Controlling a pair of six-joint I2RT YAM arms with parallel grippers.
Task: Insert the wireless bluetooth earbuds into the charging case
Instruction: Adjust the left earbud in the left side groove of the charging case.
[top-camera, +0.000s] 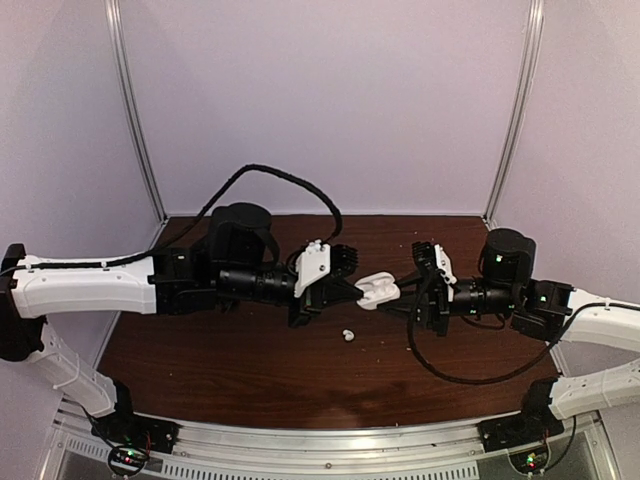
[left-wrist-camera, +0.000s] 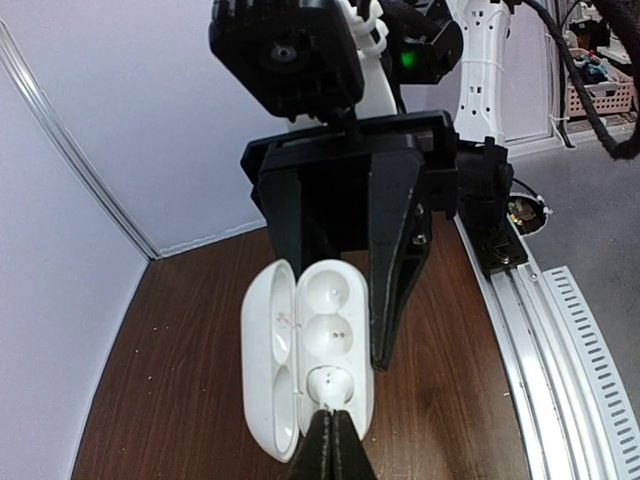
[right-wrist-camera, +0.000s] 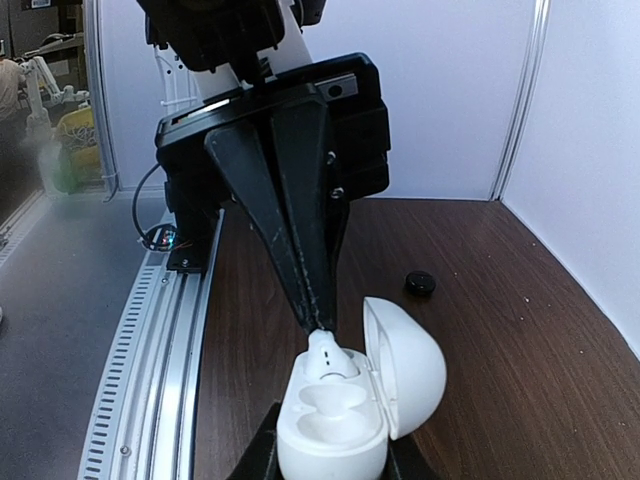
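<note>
The white charging case (right-wrist-camera: 330, 440) is held above the table with its lid (right-wrist-camera: 410, 365) swung open, and my right gripper (right-wrist-camera: 335, 462) is shut on its body from both sides. One white earbud (left-wrist-camera: 331, 385) sits head-down in the case's near socket. My left gripper (left-wrist-camera: 335, 430) is shut on its stem from above. The other socket (left-wrist-camera: 330, 335) is empty. A second white earbud (top-camera: 348, 335) lies on the table below the two grippers. In the top view my left gripper (top-camera: 352, 285) and my right gripper (top-camera: 405, 292) meet at the case (top-camera: 378, 290).
A small black round object (right-wrist-camera: 419, 283) lies on the brown table (top-camera: 250, 370) beyond the case. White walls close in the back and sides. A metal rail (left-wrist-camera: 560, 360) runs along the near edge.
</note>
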